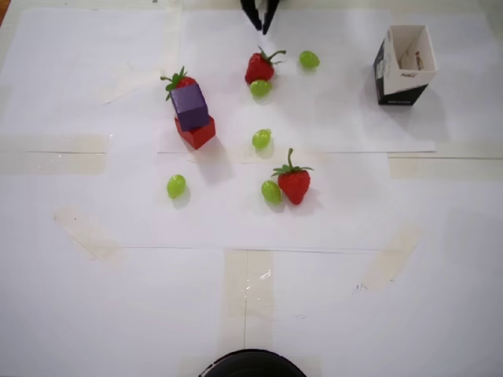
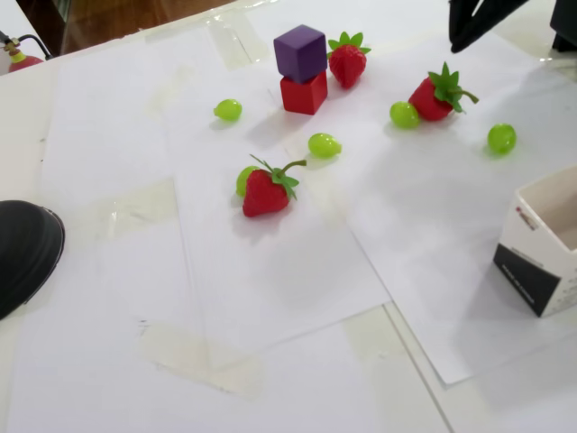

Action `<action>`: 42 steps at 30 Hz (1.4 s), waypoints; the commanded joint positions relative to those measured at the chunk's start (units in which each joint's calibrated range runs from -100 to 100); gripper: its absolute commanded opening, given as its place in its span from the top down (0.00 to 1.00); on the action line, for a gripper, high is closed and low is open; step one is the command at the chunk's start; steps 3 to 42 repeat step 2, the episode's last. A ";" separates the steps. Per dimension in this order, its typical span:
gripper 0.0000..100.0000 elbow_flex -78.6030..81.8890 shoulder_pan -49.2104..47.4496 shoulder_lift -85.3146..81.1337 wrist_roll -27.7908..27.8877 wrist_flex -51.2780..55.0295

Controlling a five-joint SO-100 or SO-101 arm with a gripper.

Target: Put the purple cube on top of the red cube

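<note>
The purple cube [image 2: 300, 52] is sitting on the red cube [image 2: 304, 93], well apart from the narrowly parted, empty fingers [image 1: 260, 27]; only retreat seems left.

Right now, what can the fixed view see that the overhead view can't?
Only the fixed view shows a strip of brown wooden floor and a small red object with a black cable at its top left. The overhead view shows more of the inside of the open white-and-black paper box. Both show the dark-purple cube stacked on the bright-red cube, three strawberries, five green grapes and the black pincer.
</note>
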 commanded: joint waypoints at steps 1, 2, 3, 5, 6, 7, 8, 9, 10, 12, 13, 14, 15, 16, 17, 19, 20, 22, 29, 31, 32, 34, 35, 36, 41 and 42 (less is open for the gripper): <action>1.00 5.60 -0.80 -0.60 1.03 -5.77; 1.00 7.05 -1.10 -0.60 1.22 -6.75; 1.00 7.05 -1.10 -0.60 1.22 -6.75; 1.00 7.05 -1.10 -0.60 1.22 -6.75; 1.00 7.05 -1.10 -0.60 1.22 -6.75; 1.00 7.05 -1.10 -0.60 1.22 -6.75; 1.00 7.05 -1.10 -0.60 1.22 -6.75; 1.00 7.05 -1.10 -0.60 1.22 -6.75; 1.00 7.05 -1.10 -0.60 1.22 -6.75; 1.00 7.05 -1.10 -0.60 1.22 -6.75; 1.00 7.05 -1.10 -0.60 1.22 -6.75; 1.00 7.05 -1.10 -0.60 1.22 -6.75; 1.00 7.05 -1.10 -0.60 1.22 -6.75; 1.00 7.05 -1.10 -0.60 1.22 -6.75; 1.00 7.05 -1.10 -0.60 1.22 -6.75; 1.00 7.05 -1.10 -0.60 1.22 -6.75; 1.00 7.05 -1.10 -0.60 1.22 -6.75; 1.00 7.05 -1.10 -0.60 1.22 -6.75; 1.00 7.05 -1.10 -0.60 1.22 -6.75; 1.00 7.05 -1.10 -0.60 1.22 -6.75; 1.00 7.05 -1.10 -0.60 1.22 -6.75; 1.00 7.05 -1.10 -0.60 1.22 -6.75; 1.00 7.05 -1.10 -0.60 1.22 -6.75; 1.00 7.05 -1.10 -0.60 1.22 -6.75; 1.00 7.05 -1.10 -0.60 1.22 -6.75; 1.00 7.05 -1.10 -0.60 1.22 -6.75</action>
